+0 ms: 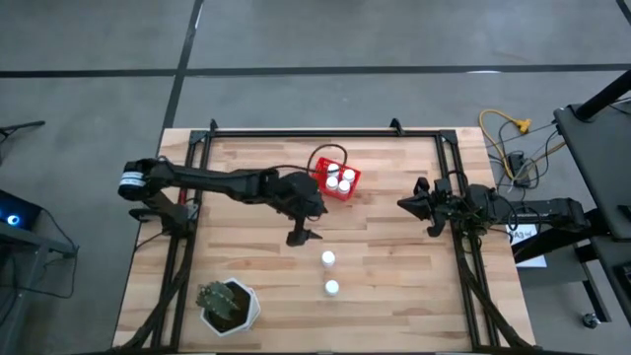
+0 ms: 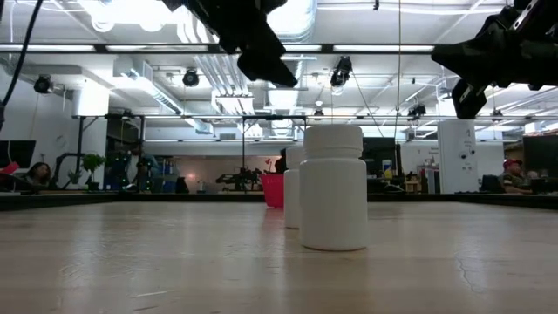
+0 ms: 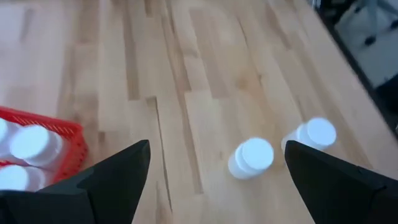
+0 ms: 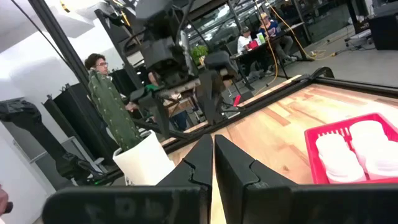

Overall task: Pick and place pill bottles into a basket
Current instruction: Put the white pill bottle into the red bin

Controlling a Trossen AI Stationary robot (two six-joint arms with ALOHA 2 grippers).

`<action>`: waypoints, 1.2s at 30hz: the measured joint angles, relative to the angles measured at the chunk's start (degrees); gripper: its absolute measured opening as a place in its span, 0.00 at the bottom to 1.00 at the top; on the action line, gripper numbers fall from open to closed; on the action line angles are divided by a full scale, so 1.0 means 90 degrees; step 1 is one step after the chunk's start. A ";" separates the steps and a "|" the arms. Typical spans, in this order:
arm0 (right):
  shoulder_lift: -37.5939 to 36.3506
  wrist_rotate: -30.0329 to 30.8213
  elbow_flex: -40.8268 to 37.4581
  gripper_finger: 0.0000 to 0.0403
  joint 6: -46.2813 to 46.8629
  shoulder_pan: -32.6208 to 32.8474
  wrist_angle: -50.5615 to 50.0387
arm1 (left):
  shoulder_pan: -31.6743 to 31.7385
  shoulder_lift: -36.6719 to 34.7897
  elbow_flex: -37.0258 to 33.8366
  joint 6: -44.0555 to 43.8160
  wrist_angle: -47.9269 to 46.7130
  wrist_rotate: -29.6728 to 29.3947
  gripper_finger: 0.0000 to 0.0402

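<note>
High view: pale plank tabletop [image 1: 394, 296]. Red slotted basket [image 1: 336, 178] holds white-capped bottles. Two loose pill bottles [image 1: 328, 259] [image 1: 332, 288] stand upright near the middle, long axes vertical, well apart from the basket. Left tool [image 1: 301, 237] is between basket and bottles, empty. Right tool [image 1: 412, 204] waits at the right.

Low view: smooth cylindrical bottles, one behind the other.

Left wrist view: fingers [image 3: 118, 174] spread wide, holding nothing.

Right wrist view: fingers [image 4: 202, 163] pressed together, empty; white plant pot [image 4: 143, 160] beyond.
</note>
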 joint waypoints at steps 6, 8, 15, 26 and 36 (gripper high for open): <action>-0.0015 -0.0007 0.0000 0.02 0.0032 0.0001 0.0005 | -0.0006 0.0260 -0.0004 -0.0068 -0.0002 0.0371 0.88; -0.0015 -0.0005 0.0000 0.02 0.0038 0.0001 0.0012 | -0.0046 0.0292 -0.0005 -0.0183 -0.0009 0.0406 0.88; -0.0014 -0.0004 0.0000 0.02 0.0041 0.0001 -0.0003 | -0.0279 0.0525 -0.0006 -0.0213 0.0019 0.0526 0.88; -0.0007 0.0002 0.0000 0.02 0.0044 0.0000 -0.0033 | -0.0545 0.1096 0.0006 -0.0225 0.0249 0.0763 0.88; -0.0012 0.0003 0.0000 0.02 0.0049 -0.0001 -0.0029 | -0.0569 0.1273 -0.0130 -0.0269 0.0486 0.0687 0.88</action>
